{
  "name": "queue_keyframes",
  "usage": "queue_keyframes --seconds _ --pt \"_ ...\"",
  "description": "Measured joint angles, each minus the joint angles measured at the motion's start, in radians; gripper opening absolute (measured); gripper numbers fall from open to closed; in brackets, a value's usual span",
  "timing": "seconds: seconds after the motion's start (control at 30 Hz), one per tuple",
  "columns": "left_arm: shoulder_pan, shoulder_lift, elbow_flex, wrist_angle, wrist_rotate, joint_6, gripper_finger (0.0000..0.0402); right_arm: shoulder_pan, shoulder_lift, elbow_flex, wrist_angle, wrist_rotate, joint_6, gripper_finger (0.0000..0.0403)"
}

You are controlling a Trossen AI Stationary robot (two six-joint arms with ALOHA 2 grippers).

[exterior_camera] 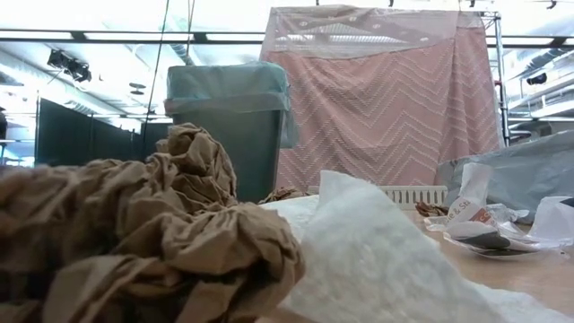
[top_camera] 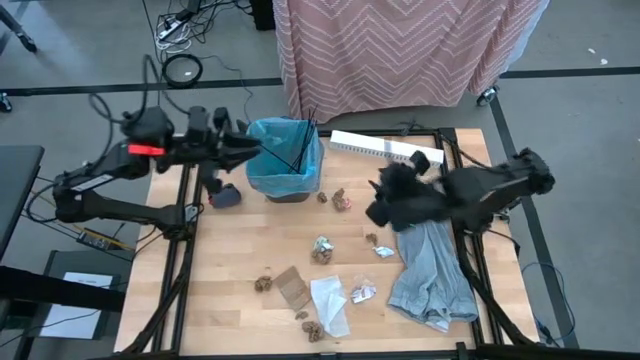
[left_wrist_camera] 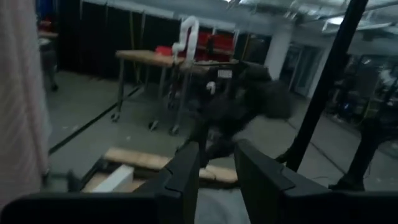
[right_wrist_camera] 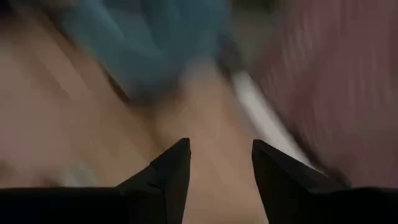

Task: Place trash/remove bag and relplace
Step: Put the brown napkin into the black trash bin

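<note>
Left gripper (top_camera: pixel 250 147) extended level at rim of blue-lined bin (top_camera: pixel 285 160), fingers (left_wrist_camera: pixel 186 177) parted, nothing between; right gripper (top_camera: pixel 385 200) high over table centre-right beside grey cloth (top_camera: pixel 432 270), fingers (right_wrist_camera: pixel 174 165) parted, empty. Right wrist view smeared, contents unreadable; low view blocked by crumpled brown paper (exterior_camera: pixel 134 242) and white tissue (exterior_camera: pixel 377 260). Trash scattered on wooden table (top_camera: pixel 230 280): brown lumps (top_camera: pixel 264 283), flat cardboard (top_camera: pixel 293 287), thin dark sticks (top_camera: pixel 303 145) in bin.

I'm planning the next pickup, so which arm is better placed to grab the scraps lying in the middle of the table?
Probably the right. Its open gripper hangs over the table next to the scraps, while the left gripper is at the bin's rim.
</note>
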State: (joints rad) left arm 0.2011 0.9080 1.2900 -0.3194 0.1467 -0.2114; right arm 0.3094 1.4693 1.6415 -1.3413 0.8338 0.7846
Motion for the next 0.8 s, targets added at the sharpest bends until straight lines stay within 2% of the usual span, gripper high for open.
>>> queue_keyframes --seconds 0.03,0.1,0.23,0.3,0.63,0.8 --pt "-0.005 -0.017 0.000 -0.031 -0.014 0.001 0.0108 -0.037 0.005 -0.055 -0.033 -0.063 0.019 0.0162" --pt "-0.013 -0.040 0.000 -0.102 -0.042 0.001 0.0106 -0.083 0.004 -0.167 0.047 -0.126 -0.022 0.0165" --pt "-0.022 -0.059 0.000 -0.145 -0.049 -0.008 0.0105 -0.139 0.005 -0.348 0.394 -0.361 -0.195 0.0169" --pt "-0.027 -0.062 -0.002 -0.159 -0.047 -0.028 0.0105 -0.171 0.033 -0.410 0.534 -0.460 -0.204 0.0169" --pt "-0.027 -0.065 -0.002 -0.224 -0.042 -0.029 0.0106 -0.299 0.222 -0.447 0.830 -0.641 -0.298 0.0170" --pt "-0.027 -0.065 -0.002 -0.242 -0.042 -0.029 0.0106 -0.333 0.301 -0.447 0.829 -0.656 -0.316 0.0170"
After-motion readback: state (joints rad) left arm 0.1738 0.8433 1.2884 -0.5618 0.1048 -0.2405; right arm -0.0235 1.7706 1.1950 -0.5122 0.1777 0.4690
